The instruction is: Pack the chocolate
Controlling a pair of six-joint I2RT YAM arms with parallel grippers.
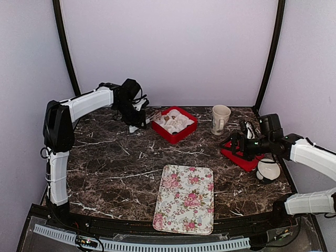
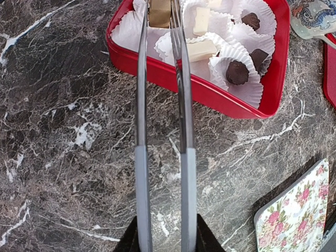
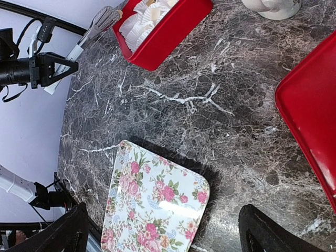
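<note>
- Currently, the red box [image 2: 210, 94] at the back of the marble surface [image 1: 115, 168] holds white paper cups [image 2: 247, 89] filled with dark and cream chocolate [image 2: 237, 72].
- Left pincer [image 2: 168, 242], narrow, clamps tongs [image 2: 188, 199] that pinch a tan piece [image 2: 159, 13] over the box.
- Right pincer [image 1: 239, 143] gapes wide above a flat red lid [image 3: 310, 121].
- Floral tray [image 1: 185, 198] lies at the front; a mug [image 1: 220, 119] stands right of the box.

Overhead and wrist views share the red box [image 2: 210, 95].
</note>
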